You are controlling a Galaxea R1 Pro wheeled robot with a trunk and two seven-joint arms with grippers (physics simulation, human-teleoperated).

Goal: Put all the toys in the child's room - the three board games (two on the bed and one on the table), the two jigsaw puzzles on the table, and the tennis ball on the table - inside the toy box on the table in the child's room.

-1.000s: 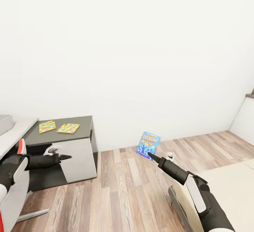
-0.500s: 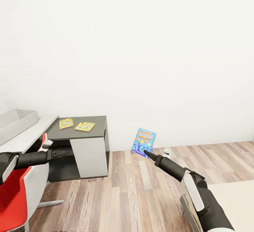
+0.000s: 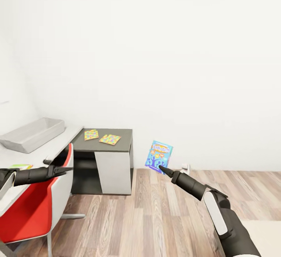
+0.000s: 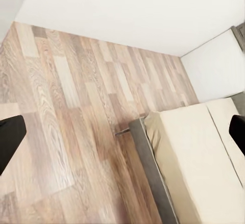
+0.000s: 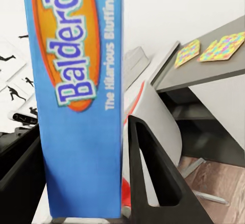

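wood plank floor (image 3: 156, 214) is running under both arms to a plain white wall (image 3: 156, 54); nearest, at the right, the right gripper (image 3: 160, 168) is pinching the lower edge of the blue game (image 3: 159, 156), holding it upright in the air above the floor; in the right wrist view the black fingers (image 5: 153, 178) are clamping the blue box (image 5: 76, 96), lettered balderda; at the left, the left gripper (image 3: 66, 168) is reaching over a red chair (image 3: 35, 214), its fingers (image 4: 10, 140) standing wide apart, gripping nothing; beside the chair the table (image 3: 11, 159) is bearing the grey toy box (image 3: 33, 134); farther off, two puzzles (image 3: 91, 134) (image 3: 110, 139) are lying flat, side by side, on a dark cabinet (image 3: 109, 159) against the wall; the left wrist view is looking down at the bed (image 4: 199, 163).
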